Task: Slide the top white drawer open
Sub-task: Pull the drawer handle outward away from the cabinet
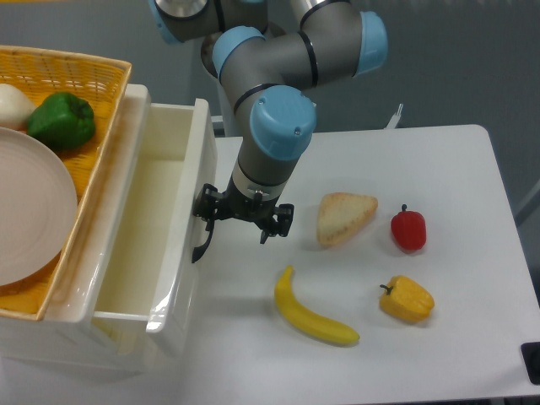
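Note:
The top white drawer stands pulled out to the right, and its bare glossy inside shows. Its black curved handle hangs on the front wall. My gripper points down just right of that front wall with its fingers spread wide and nothing between them. Its left finger is right by the top of the handle; I cannot tell whether they touch. The lower drawer is hidden under the open one.
A yellow wicker basket sits on the cabinet with a plate, a green pepper and an onion. On the white table lie a bread slice, a red pepper, a yellow pepper and a banana.

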Motion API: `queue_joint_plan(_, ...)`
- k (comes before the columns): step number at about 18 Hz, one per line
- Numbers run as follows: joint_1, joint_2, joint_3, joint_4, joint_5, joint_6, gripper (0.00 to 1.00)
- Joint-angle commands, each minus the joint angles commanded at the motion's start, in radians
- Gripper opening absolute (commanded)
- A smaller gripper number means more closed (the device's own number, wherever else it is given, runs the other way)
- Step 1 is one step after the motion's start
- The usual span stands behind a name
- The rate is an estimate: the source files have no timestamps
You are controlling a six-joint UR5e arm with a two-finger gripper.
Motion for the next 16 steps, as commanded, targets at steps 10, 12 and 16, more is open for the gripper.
queue_joint_plan(10, 0.034, -0.003, 0.020, -0.008, 0.008, 0.023, 1.00)
queue_joint_plan(12, 0.037, -0.002, 0.023, -0.009, 0.008, 0.023, 1.00)
queue_joint_plan(16, 0.044, -0.003, 0.025, -0.008, 0.008, 0.025, 1.00)
